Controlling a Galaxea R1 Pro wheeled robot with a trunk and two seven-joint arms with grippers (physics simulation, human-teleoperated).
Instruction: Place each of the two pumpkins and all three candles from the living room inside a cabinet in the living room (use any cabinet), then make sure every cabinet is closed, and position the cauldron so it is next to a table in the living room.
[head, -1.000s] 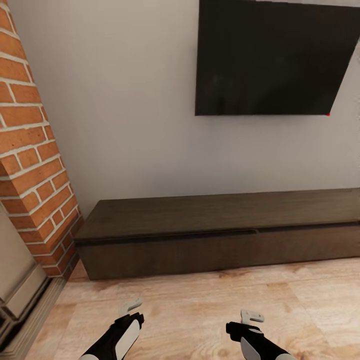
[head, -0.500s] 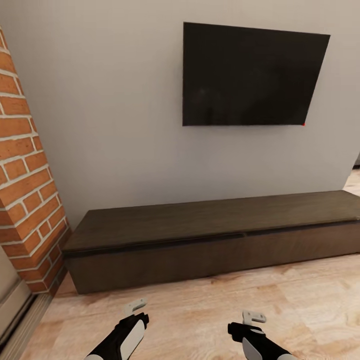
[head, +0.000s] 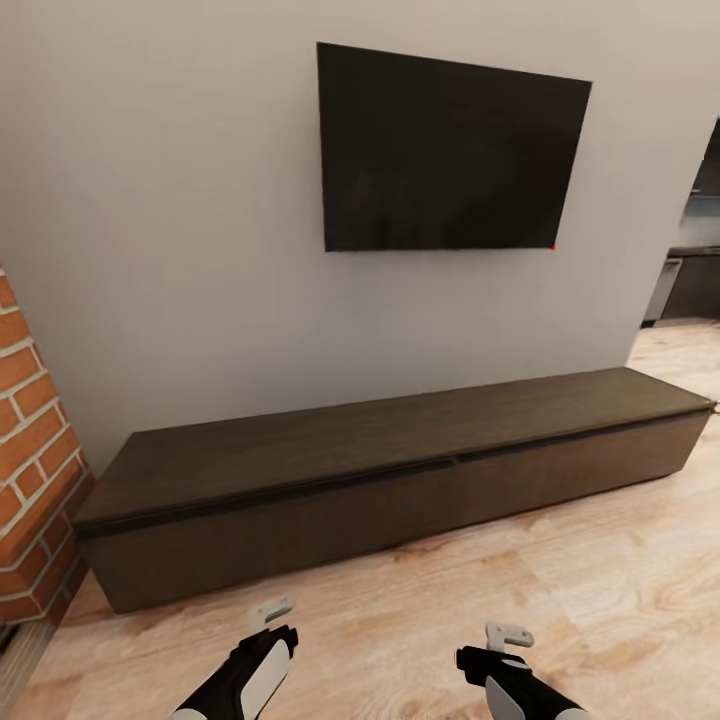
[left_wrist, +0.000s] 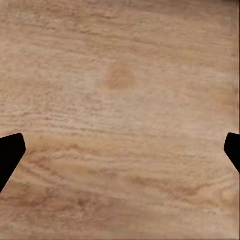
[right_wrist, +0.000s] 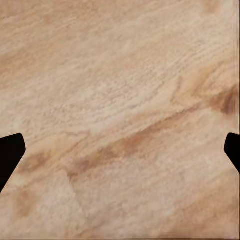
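The cabinet (head: 380, 440), a long low dark-brown console, stands against the grey wall ahead of me, its flat drawer fronts (head: 300, 530) shut and its top bare. Both arms hang low over the wooden floor in front of it. My left gripper (head: 270, 612) and right gripper (head: 507, 634) are well short of the cabinet. In the left wrist view the left gripper (left_wrist: 120, 150) is open over bare floorboards, its dark fingertips (left_wrist: 9, 152) wide apart. In the right wrist view the right gripper (right_wrist: 120, 150) is open the same way. The pumpkins, candles and cauldron are out of view.
A black television (head: 445, 155) hangs on the wall above the cabinet. A red brick column (head: 30, 480) borders the cabinet's left end. Past its right end the wooden floor (head: 640, 560) runs toward a darker kitchen area (head: 690, 270).
The camera has backed off and swung right: the brick column has slid toward the left edge and the cabinet's right end and the kitchen opening now show. Both arms keep their pose.
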